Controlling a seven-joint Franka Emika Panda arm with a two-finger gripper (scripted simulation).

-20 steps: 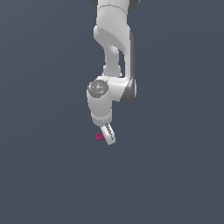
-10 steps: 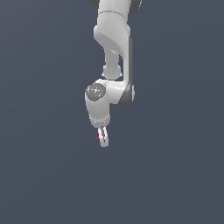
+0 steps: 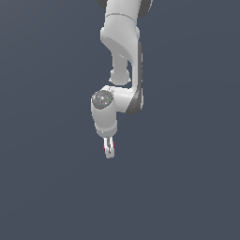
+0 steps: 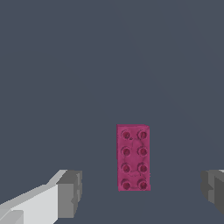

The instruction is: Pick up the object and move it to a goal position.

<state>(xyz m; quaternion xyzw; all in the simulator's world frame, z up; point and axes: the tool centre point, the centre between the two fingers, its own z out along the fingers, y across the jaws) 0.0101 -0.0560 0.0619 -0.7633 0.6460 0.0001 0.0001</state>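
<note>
The object (image 4: 133, 157) is a small magenta-pink studded block lying flat on the grey floor. In the wrist view it lies between my two fingers, with a gap on each side. My gripper (image 4: 141, 192) is open and empty, and its grey pads (image 4: 69, 194) stand wide apart. In the exterior view the white gripper (image 3: 108, 151) points straight down and is seen edge on. Only slivers of the pink block (image 3: 104, 148) show beside it.
The white arm (image 3: 123, 51) comes down from the top of the exterior view. A plain dark grey floor (image 3: 187, 187) lies all around.
The wrist has turned, so the fingers are now edge on in the exterior view. The gripper has sunk a little over the block, which has not moved.
</note>
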